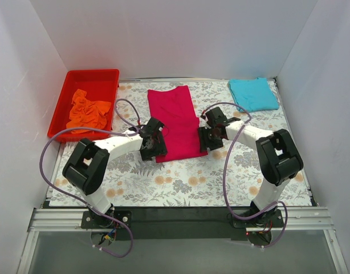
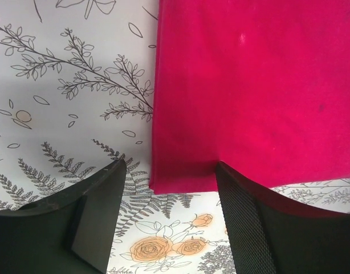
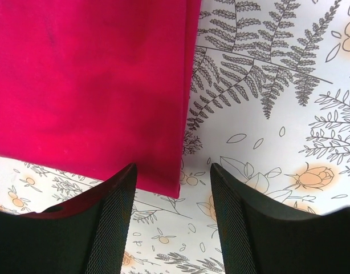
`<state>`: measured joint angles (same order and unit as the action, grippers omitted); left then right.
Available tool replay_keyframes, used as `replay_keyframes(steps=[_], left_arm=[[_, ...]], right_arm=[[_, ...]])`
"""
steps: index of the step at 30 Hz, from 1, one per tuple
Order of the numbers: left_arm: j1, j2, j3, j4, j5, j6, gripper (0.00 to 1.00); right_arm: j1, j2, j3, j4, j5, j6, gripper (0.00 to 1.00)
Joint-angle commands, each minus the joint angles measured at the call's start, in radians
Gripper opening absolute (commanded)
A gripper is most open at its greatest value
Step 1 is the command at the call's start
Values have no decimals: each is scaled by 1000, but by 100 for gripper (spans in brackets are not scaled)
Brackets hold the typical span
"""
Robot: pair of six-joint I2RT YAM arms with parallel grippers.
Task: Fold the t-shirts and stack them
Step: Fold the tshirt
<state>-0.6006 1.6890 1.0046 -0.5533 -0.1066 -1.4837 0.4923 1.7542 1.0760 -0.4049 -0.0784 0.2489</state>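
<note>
The pink shirt (image 1: 175, 123) lies flat, folded long, in the middle. The blue shirt (image 1: 253, 93) lies folded far right. The orange shirt (image 1: 87, 111) is crumpled, far left.

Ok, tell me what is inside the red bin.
Inside the red bin lies one orange t-shirt, crumpled in a heap toward its near end. The far part of the bin floor shows bare. Anything beneath the heap is covered and cannot be seen.
</note>
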Motion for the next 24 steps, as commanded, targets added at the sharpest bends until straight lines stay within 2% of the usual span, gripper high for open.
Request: replay_keyframes(steps=[1, 14, 18, 21, 24], left_arm=[[-19, 52, 0, -74, -16, 2, 59], [-76, 158, -38, -154, -28, 16, 54], [-84, 181, -67, -148, 4, 33, 54], [-88, 190, -98, -145, 27, 40, 49], [-87, 186, -124, -123, 59, 49, 37]], right_arm=[[23, 50, 18, -87, 46, -11, 52], [118, 140, 29, -181, 206, 19, 49], [134, 156, 25, -181, 193, 27, 46], [137, 156, 24, -181, 186, 29, 35], [137, 159, 22, -181, 151, 30, 33]])
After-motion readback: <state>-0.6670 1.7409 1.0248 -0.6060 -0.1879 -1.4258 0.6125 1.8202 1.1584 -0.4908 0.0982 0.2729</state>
